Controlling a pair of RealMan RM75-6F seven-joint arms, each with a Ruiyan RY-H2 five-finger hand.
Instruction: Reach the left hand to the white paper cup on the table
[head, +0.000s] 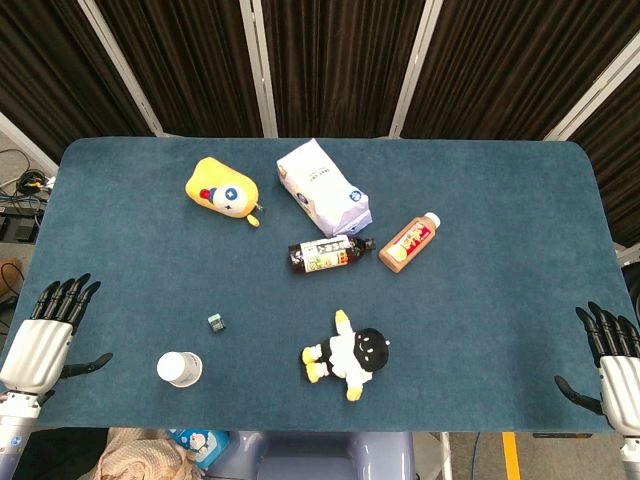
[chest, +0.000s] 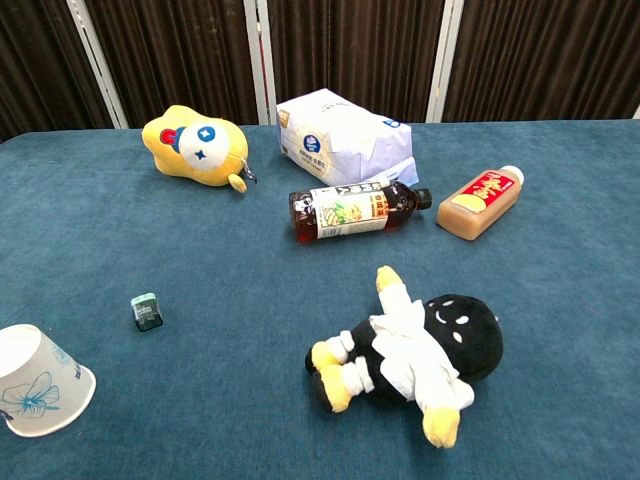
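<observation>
Reach not yet begun. The left robot hand (head: 40, 345) sits at the worktop (head: 500, 260) edge, fingers apart, holding nothing. The white paper cup (head: 179, 368) stands upside down nearby, untouched. Right robot hand (head: 612, 355): likewise empty, fingers apart.

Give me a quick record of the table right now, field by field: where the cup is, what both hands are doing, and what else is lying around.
target: white paper cup, standing upside down near the table's front left edge
left hand: open, holds nothing, at the table's left edge, apart from the cup
right hand: open, holds nothing, at the right edge
nearest item to cup: small green block
centre front: black-and-white plush doll, lying down
farther back: yellow plush toy, white bag, dark bottle and orange bottle, both on their sides
surface: blue table
</observation>
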